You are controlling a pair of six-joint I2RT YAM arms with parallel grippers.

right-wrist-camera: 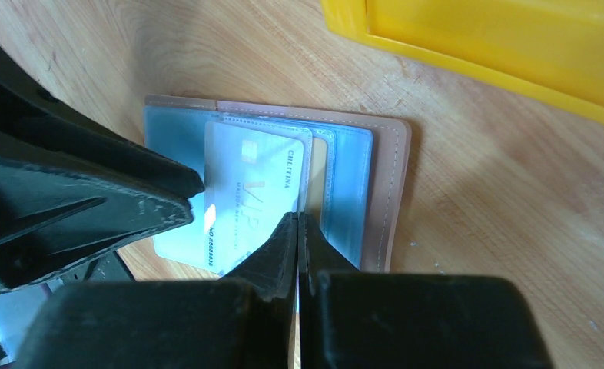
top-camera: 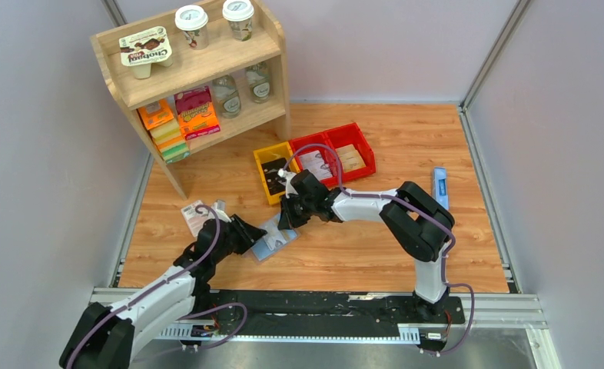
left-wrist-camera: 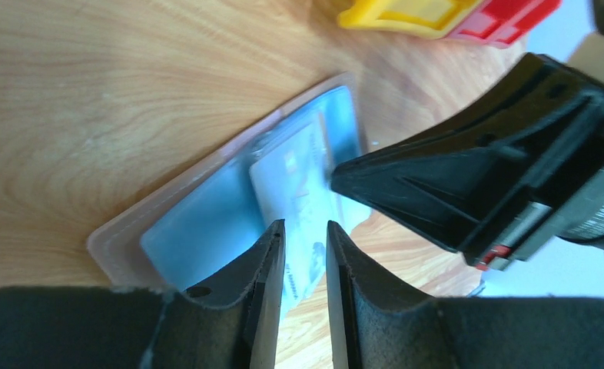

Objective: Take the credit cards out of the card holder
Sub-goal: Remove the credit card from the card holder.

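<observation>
Left pincer (left-wrist-camera: 305, 225): jaws slightly parted, nothing clamped. Card (left-wrist-camera: 293, 198) straight ahead of tips, seemingly partly out of holder (left-wrist-camera: 191, 231), long axis in line with jaws. Right pincer (right-wrist-camera: 297, 217): clenched on thin edge of card sleeve, tips over holder beside card. Left looks better placed for pull.

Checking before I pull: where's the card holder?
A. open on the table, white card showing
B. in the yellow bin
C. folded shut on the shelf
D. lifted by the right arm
A: the card holder lies open on the table, a white card on its blue-grey inside.
</observation>
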